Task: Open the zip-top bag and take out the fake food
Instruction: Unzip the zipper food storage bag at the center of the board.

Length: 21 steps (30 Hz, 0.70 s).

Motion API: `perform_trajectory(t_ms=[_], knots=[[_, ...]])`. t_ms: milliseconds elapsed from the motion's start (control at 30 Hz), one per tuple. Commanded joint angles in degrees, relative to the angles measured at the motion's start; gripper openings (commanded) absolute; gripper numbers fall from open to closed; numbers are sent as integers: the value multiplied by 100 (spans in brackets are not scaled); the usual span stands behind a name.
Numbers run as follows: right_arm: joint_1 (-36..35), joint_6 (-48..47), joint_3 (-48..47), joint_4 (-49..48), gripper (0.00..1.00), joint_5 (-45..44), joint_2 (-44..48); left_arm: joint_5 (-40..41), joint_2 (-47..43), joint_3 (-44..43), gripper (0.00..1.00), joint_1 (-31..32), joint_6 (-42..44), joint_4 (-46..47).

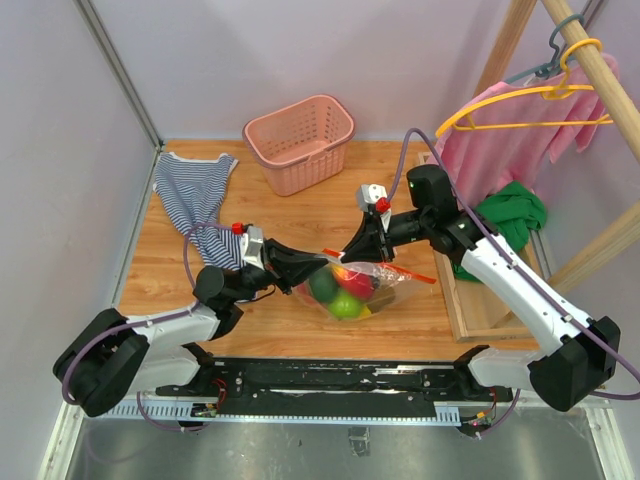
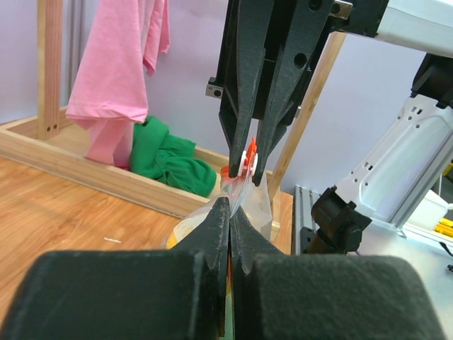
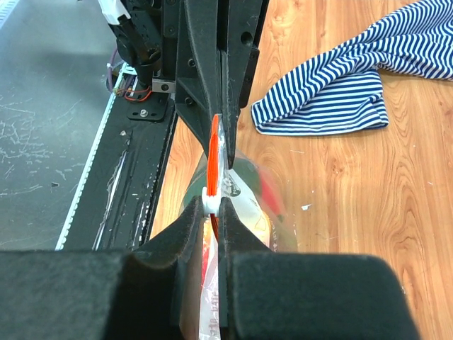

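The clear zip-top bag (image 1: 362, 290) is held up above the wooden table between the two arms, its red-orange zip strip (image 1: 412, 272) running to the right. Inside is the fake food: a light green fruit (image 1: 345, 305), a red one (image 1: 358, 281) and a dark green one (image 1: 322, 285). My left gripper (image 1: 322, 263) is shut on the bag's top edge (image 2: 248, 198); in the left wrist view the gripper (image 2: 231, 207) pinches clear plastic. My right gripper (image 1: 353, 253) is shut on the white zip slider (image 3: 211, 201) at the strip (image 3: 213, 152), close against the left gripper (image 3: 225, 142).
A pink slotted basket (image 1: 300, 140) stands at the back. A striped shirt (image 1: 195, 195) lies at the back left. A wooden rack base (image 1: 462, 310) at the right holds a green cloth (image 1: 512, 215). A pink shirt (image 1: 500, 140) hangs above it.
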<state>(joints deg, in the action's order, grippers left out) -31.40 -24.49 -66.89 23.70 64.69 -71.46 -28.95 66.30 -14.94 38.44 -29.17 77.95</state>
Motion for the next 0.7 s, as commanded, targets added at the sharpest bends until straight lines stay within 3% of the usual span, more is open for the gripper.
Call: perform_trajectory(t_ms=[0, 667], knots=[[116, -128, 109, 232, 1, 19, 107, 169, -150, 68, 0, -27, -22, 464], [484, -1387, -183, 1350, 1, -155, 74, 271, -3, 218, 0, -575, -967, 826]])
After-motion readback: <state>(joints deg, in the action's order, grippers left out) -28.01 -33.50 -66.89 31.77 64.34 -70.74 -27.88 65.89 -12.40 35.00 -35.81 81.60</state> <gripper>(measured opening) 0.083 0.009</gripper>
